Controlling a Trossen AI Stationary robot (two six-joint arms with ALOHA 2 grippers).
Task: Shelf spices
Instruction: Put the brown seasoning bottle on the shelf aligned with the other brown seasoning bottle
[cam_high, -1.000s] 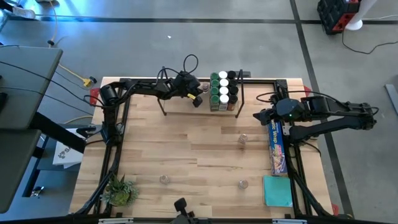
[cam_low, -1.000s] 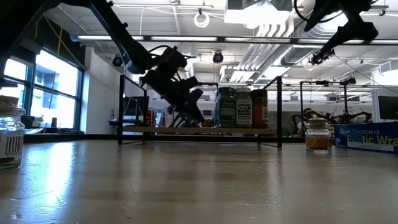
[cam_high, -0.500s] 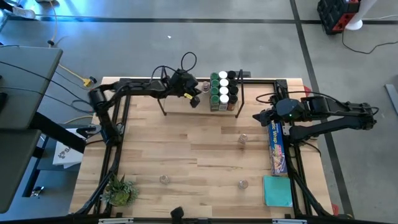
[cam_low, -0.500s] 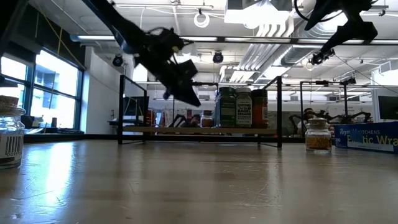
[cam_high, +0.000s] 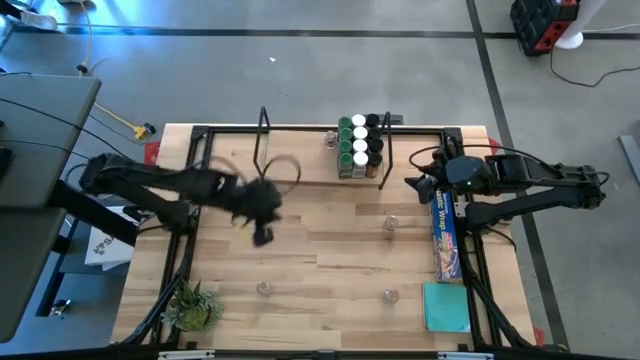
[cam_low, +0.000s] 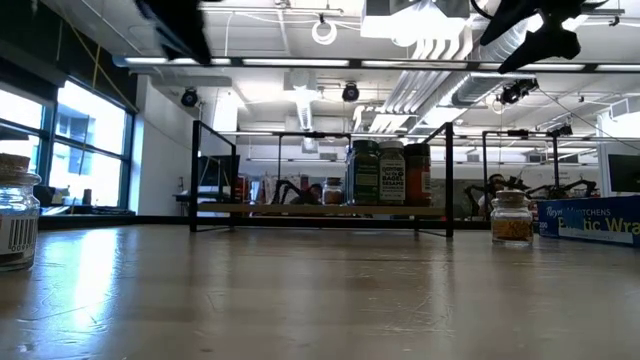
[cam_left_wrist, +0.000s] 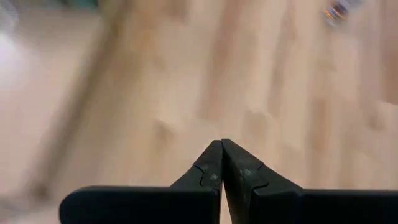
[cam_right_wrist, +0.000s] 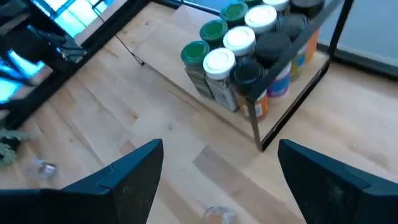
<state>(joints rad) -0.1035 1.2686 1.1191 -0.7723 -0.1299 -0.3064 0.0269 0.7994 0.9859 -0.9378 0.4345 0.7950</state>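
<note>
The left gripper (cam_high: 262, 236) is over the bare table (cam_high: 330, 250), in front of the shelf (cam_high: 300, 165), with its fingers (cam_left_wrist: 211, 168) pressed together and holding nothing. The right gripper (cam_high: 412, 185) waits wide open near the shelf's right end. Most jars (cam_high: 360, 145) stand packed on the shelf's right end, and a few jars (cam_high: 390, 224) sit loose on the table.

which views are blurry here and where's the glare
High view: the left arm is smeared by motion over the table's left half, while the shelf is sharp. Left wrist view: the tabletop streaks with motion blur behind the shut left gripper. Low view: bright window glare at the left, ceiling lights blown out. Right wrist view: crisp on the spices.
</note>
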